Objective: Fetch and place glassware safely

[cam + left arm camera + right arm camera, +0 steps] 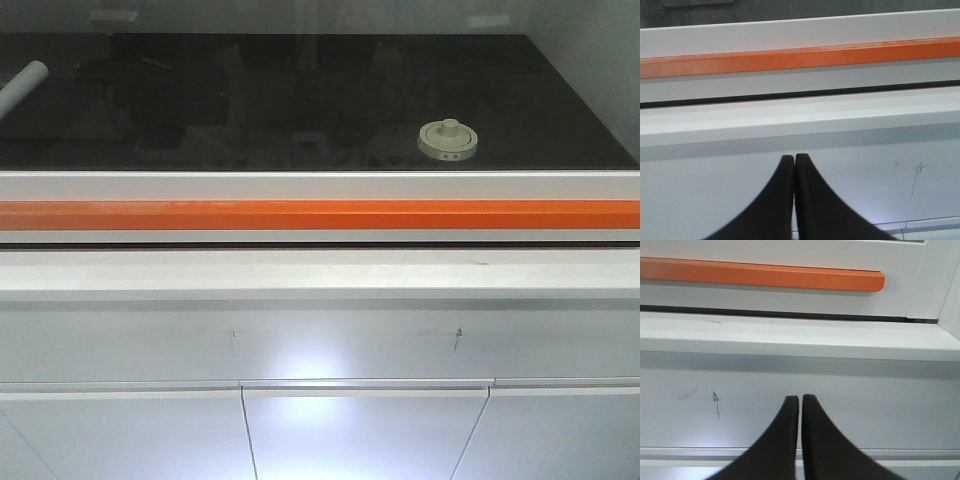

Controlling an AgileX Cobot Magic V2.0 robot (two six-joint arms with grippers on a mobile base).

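The left hand [794, 157] is shut tight with nothing in it. The right hand [800, 399] is just the same. Both point at a white panel [715, 190].

A round cream-coloured thing with a knob on top sits far ahead of the hands and higher up, past the orange bar [320, 214]. It stands on the black tabletop [250, 100], more to the right hand's side.

I think the bar is the handle of a see-through window. A hand reaching straight in could bang into it. The round thing isn't clear glass, but a bad squeeze could still make it slip or tip.

Only the front view shows the round thing. Only the wrist views show the hands.
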